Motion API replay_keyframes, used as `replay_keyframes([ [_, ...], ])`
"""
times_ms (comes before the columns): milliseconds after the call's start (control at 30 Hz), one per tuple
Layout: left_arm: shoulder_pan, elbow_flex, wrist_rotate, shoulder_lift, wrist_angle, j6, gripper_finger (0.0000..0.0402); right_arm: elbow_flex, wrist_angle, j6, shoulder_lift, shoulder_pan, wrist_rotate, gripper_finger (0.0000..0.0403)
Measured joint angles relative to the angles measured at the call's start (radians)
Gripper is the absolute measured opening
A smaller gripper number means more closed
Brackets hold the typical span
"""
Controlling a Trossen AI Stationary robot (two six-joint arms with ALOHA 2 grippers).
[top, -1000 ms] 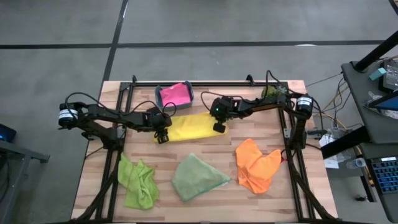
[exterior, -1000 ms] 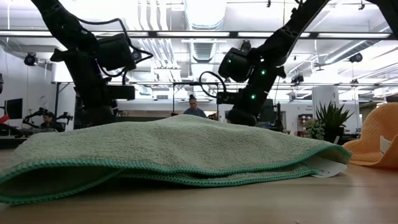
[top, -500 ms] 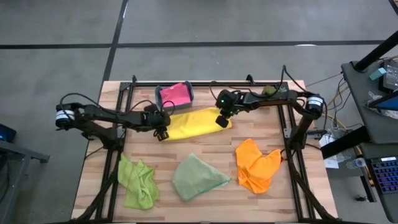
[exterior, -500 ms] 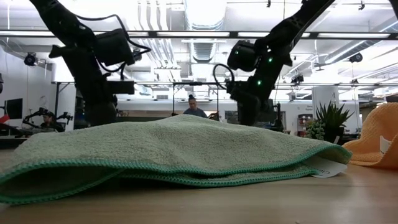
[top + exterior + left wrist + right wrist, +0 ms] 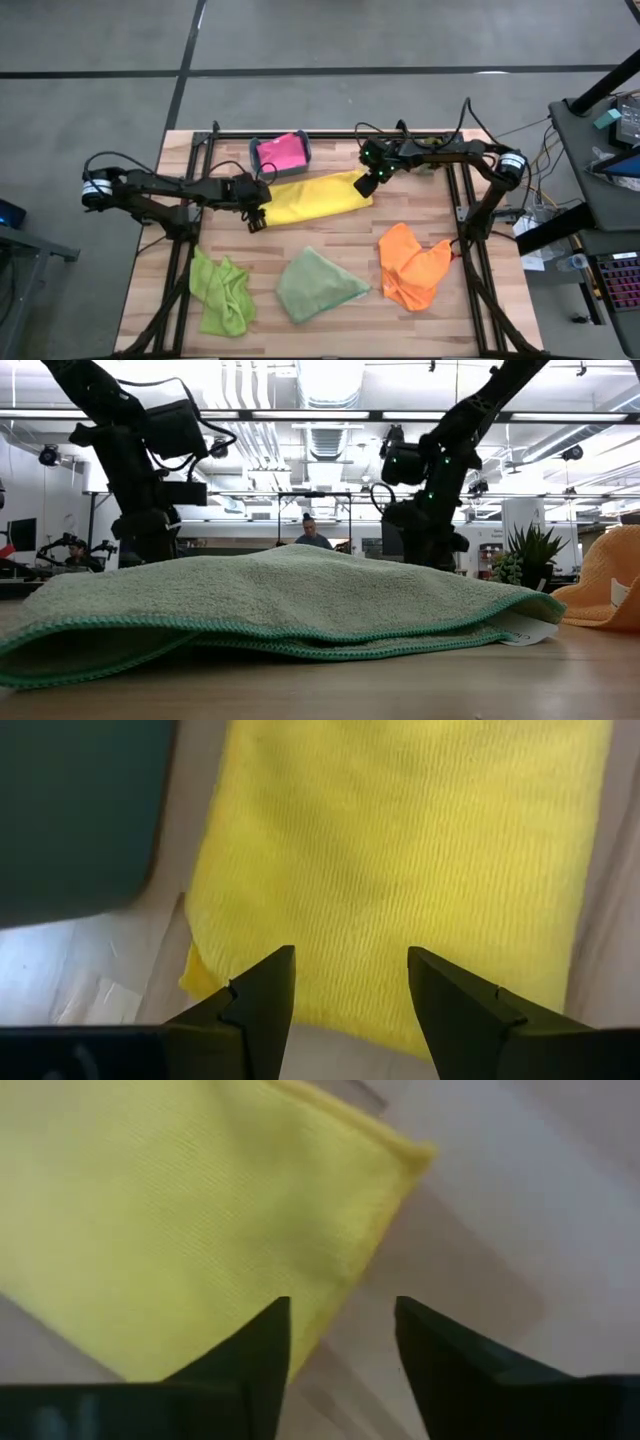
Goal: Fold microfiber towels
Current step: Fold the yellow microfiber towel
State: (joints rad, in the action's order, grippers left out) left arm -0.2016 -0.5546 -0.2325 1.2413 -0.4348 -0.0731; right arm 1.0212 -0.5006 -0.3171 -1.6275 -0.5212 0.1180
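— What fills the wooden tabletop (image 5: 330, 240), seen from overhead?

— Two dark arms reach in from the side edges toward a yellow towel (image 5: 312, 198) folded into a long strip near the back edge. Its long axis runs roughly side to side, the right end tilted toward the back edge.

— And the other towels?

— A sage green towel (image 5: 315, 284) lies crumpled by the middle of the front edge, an orange towel (image 5: 412, 264) toward the front right corner, a lime green towel (image 5: 222, 290) at the front left corner. A pink towel (image 5: 281, 152) sits in a small bin (image 5: 303, 146) at the back edge, just beside the strip's left half.

— Where are the grippers?

— The left gripper (image 5: 256, 219) hangs over the strip's left end, fingers (image 5: 262, 1000) spread, holding nothing. The right gripper (image 5: 369, 183) is at the strip's right end, over its corner, fingers (image 5: 254, 1352) likewise apart and empty.

— Anything beyond the table?

— At table height, a person (image 5: 313, 532) shows in the room behind the sage cloth, and a plant (image 5: 528, 552) stands at the right.
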Motion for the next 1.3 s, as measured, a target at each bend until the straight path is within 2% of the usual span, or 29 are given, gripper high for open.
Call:
replay_keyframes([
  [267,0.0,0.001,0.0,0.001,0.007,0.0,0.018,-0.076,0.175,-0.041,-0.015,-0.01,0.144,0.0254],
  [467,0.0,0.003,0.0,0.002,0.007,0.0,0.018,-0.095,0.269,-0.084,-0.015,-0.01,0.153,0.0287],
  [733,0.0,0.003,-0.002,0.002,0.007,0.0,0.018,-0.101,0.286,-0.095,-0.015,-0.009,0.144,0.0291],
  [933,0.0,0.003,-0.003,0.002,0.007,0.0,0.018,-0.128,0.376,-0.125,-0.05,-0.007,0.148,0.0283],
  [1100,0.0,0.003,-0.003,0.003,0.007,0.0,0.018,-0.138,0.487,-0.138,-0.084,-0.007,0.205,0.0282],
  [1300,0.0,0.003,-0.003,0.003,0.007,0.0,0.018,-0.14,0.515,-0.145,-0.085,-0.005,0.205,0.0273],
])
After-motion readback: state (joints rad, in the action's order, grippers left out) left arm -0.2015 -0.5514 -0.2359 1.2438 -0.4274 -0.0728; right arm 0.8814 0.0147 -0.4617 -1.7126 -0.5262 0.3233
